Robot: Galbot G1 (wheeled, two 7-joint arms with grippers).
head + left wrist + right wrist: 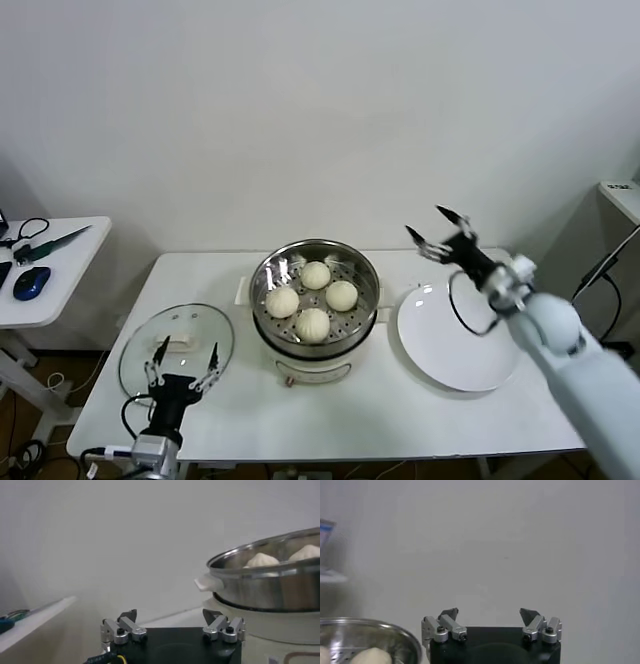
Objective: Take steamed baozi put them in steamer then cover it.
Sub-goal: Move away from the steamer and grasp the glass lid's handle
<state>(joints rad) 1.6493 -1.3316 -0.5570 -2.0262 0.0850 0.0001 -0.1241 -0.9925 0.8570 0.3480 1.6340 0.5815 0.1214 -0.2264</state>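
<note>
All four off-white round dough buns (312, 298) sit inside the shiny steel steamer basket (366, 272). Covering remains: the left hand (181, 377), wide open and empty, must grasp the clear glass lid (140, 345) at nine o'clock. The right hand (438, 236) hovers open, empty.

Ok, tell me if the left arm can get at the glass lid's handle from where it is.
Probably yes: the left gripper is open, right by the glass lid near the table's front edge, and nothing lies over the white handle.
</note>
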